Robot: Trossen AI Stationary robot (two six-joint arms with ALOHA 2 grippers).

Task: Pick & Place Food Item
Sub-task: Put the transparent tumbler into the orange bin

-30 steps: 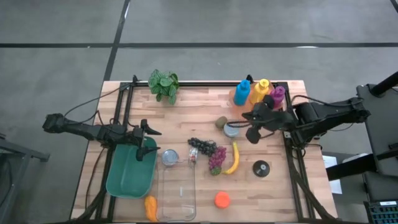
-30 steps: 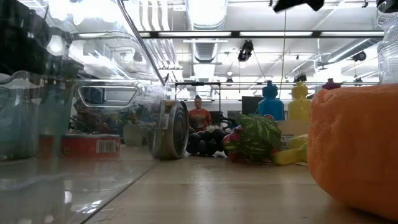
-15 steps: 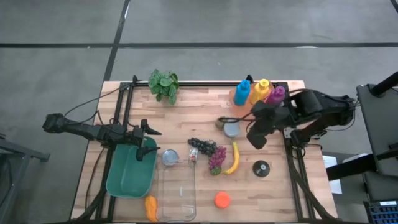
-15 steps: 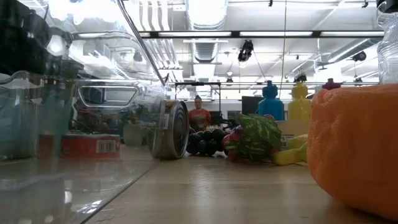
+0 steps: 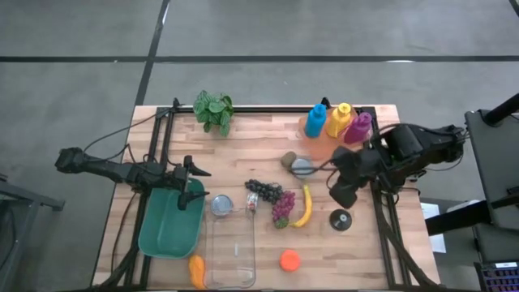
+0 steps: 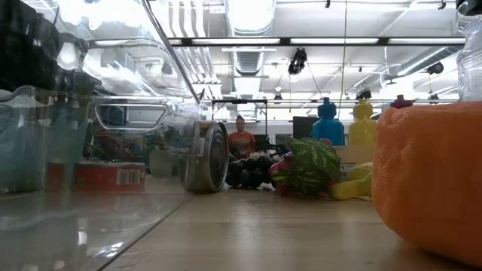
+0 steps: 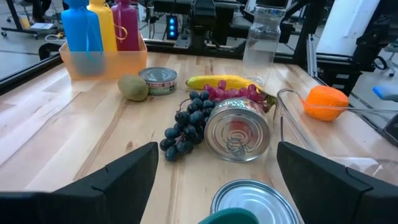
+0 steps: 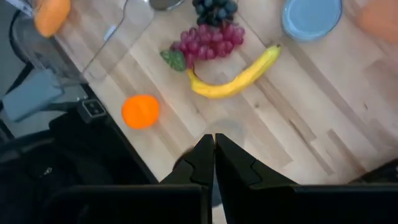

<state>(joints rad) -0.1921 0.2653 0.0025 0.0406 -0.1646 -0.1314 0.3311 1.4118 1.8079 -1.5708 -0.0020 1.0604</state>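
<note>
Yellow against the pale wood, the banana (image 5: pixel 305 206) lies near the middle of the table (image 5: pixel 259 130), curved, with the red grapes (image 5: pixel 282 208) just beside it on the left arm's side and the dark grapes (image 5: pixel 264 191) beyond those. In the right wrist view the banana (image 8: pixel 239 74) lies below the camera, the red grapes (image 8: pixel 205 42) touching or nearly touching its stem end, an orange (image 8: pixel 140 111) apart from both.

Over the table's right part hangs the right gripper (image 5: pixel 341 193), right of the banana and just beyond a small black disc (image 5: pixel 340 219) in the high view. Its 2 fingers (image 8: pixel 202 160) are pressed together, clenched on nothing. It touches no food.

At the table's left side the left gripper (image 5: pixel 191 188) hovers at the edge of a green bin (image 5: pixel 166 229), its fingers (image 7: pixel 134 163) spread wide and empty. Its wrist camera looks across 2 tins: one upright (image 7: pixel 250 196) closest to it and one on its side (image 7: pixel 236 130). Past them are the dark grapes (image 7: pixel 186 124), the banana (image 7: pixel 221 81), a kiwi (image 7: pixel 134 88) beside a flat tin (image 7: pixel 158 80), and an orange tray (image 7: pixel 102 59) holding 3 bottles: blue (image 7: pixel 81 28), yellow (image 7: pixel 106 25) and magenta (image 7: pixel 126 25).

A clear container (image 5: pixel 230 250) lies next to the bin, with a carrot-coloured piece (image 5: pixel 196 270) at its corner. A leafy plant (image 5: pixel 213 109) stands at the far edge. In the low view, a person sits far off in the room behind the table.
</note>
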